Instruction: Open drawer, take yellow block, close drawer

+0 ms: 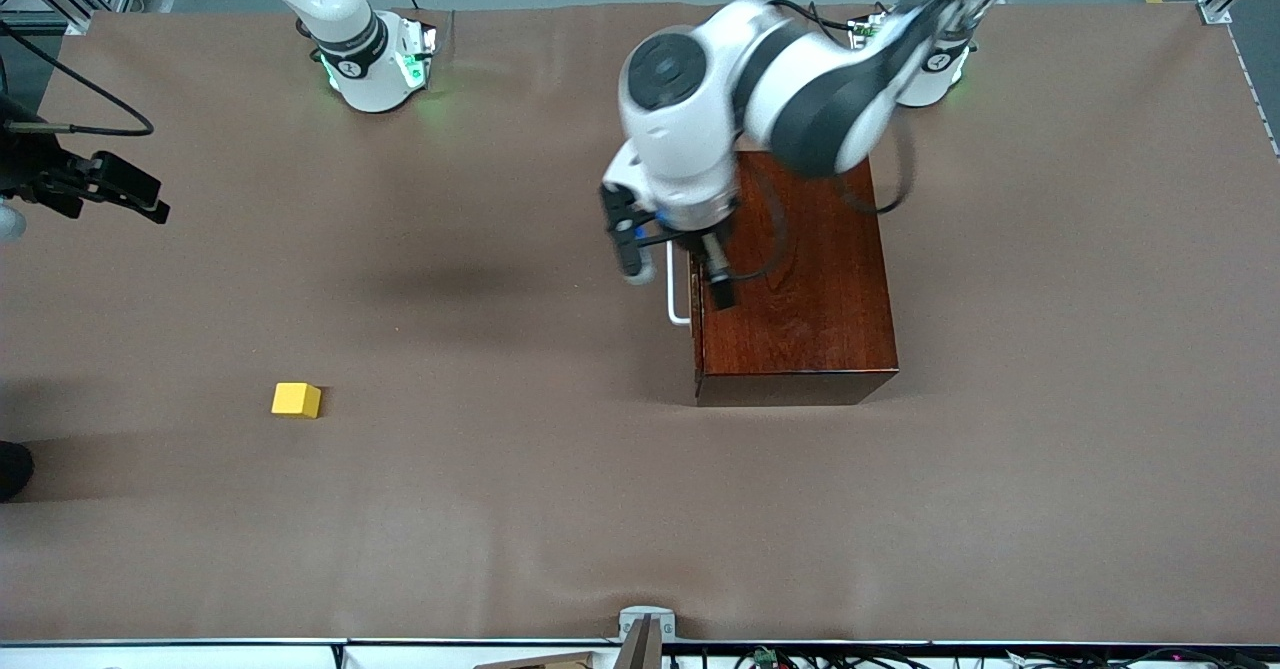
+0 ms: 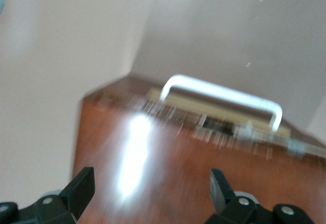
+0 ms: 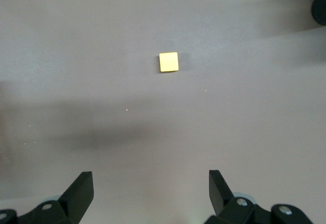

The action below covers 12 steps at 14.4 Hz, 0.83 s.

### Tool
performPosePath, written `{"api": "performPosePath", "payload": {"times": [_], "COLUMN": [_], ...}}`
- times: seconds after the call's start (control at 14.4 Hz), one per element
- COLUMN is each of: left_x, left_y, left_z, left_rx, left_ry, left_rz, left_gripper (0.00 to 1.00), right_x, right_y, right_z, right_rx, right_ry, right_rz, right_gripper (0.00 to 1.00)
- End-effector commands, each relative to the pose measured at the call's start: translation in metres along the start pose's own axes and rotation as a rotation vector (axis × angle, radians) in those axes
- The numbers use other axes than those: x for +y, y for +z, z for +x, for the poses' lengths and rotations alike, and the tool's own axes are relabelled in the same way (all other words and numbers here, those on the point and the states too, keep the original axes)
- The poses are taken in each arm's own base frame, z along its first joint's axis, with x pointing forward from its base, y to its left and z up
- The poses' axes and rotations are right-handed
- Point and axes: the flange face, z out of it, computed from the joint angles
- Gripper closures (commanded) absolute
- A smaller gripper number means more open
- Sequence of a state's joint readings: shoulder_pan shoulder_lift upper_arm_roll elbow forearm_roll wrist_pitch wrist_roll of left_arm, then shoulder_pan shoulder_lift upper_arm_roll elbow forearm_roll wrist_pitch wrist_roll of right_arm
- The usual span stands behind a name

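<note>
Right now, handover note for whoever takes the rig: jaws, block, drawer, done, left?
Left gripper: jaws open, empty, over the wooden box by the handle.
Right gripper: jaws open, empty, above bare table at the right arm's end.
Yellow block: out on the table, nearer the front camera than the box, toward the right arm's end.
Drawer: looks shut or nearly shut.
Done: block is out.
Left: confirm drawer fully closed.

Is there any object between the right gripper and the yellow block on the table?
No, nothing visible. The right gripper, open, is up over bare table, and the yellow block lies alone there, with only brown cloth between them.
</note>
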State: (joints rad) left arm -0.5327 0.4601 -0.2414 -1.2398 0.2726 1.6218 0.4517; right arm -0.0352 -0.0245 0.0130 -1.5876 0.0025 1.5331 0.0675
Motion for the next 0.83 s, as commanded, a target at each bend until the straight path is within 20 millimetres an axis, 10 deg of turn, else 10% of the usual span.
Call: {"api": "performPosePath", "payload": {"times": [0.0,0.42,0.76], "left_x": [-0.060,-0.168,-0.203], "left_y": [-0.047,-0.064,-0.062], "left_z": [-0.098,-0.271,-0.348], "left_rx": [0.020,0.006,0.062], "left_ry": [-0.181,-0.509,-0.665], "left_rz": [-0.071,-0.104,-0.162], "left_gripper": [0.00,0.00,0.00], "right_x": [0.010,0.007,0.005], "right_y": [-0.003,-0.002,0.000], "right_z": [-0.001,0.003,0.002], "right_rx": [-0.002,0.006,-0.002], "right_ry": [0.027,0.024,0.021], "right_rz": [-0.010,-0.009,-0.007], "right_gripper": [0.00,0.00,0.00]}}
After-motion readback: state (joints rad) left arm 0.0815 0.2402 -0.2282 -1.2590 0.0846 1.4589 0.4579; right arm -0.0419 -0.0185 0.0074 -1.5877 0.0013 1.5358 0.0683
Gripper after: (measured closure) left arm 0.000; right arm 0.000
